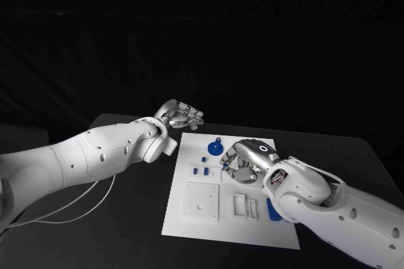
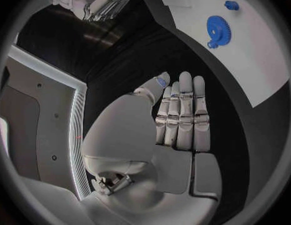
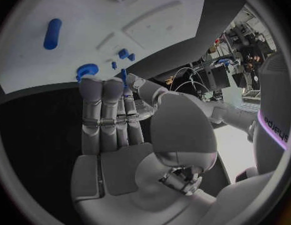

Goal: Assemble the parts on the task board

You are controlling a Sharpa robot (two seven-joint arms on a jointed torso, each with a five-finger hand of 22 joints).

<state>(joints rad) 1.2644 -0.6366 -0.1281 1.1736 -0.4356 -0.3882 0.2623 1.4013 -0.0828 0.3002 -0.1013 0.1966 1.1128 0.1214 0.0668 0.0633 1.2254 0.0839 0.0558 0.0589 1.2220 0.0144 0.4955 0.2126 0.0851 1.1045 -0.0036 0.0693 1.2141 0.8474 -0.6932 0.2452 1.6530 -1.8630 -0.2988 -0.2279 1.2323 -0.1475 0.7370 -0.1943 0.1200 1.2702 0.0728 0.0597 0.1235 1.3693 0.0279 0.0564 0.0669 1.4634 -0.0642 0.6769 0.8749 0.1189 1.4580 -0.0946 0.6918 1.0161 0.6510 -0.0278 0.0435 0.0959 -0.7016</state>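
I see my right silver hand (image 1: 242,163) over the middle of the white flat task board (image 1: 195,222), pinching a thin blue peg (image 3: 123,76), while my left silver hand (image 1: 180,115), flat and holding nothing, waits beyond the far left corner, so I fear the peg may slip and knock the blue toothed gear (image 1: 215,146) nearby.

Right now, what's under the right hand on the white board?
The right hand hovers over the white task board, beside the blue gear. Small blue parts show alongside; anything beneath its fingers is hidden.

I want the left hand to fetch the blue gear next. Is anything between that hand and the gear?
Nothing visible. The left hand hovers past the board's far corner, fingers straight; only bare surface separates it from the blue gear.
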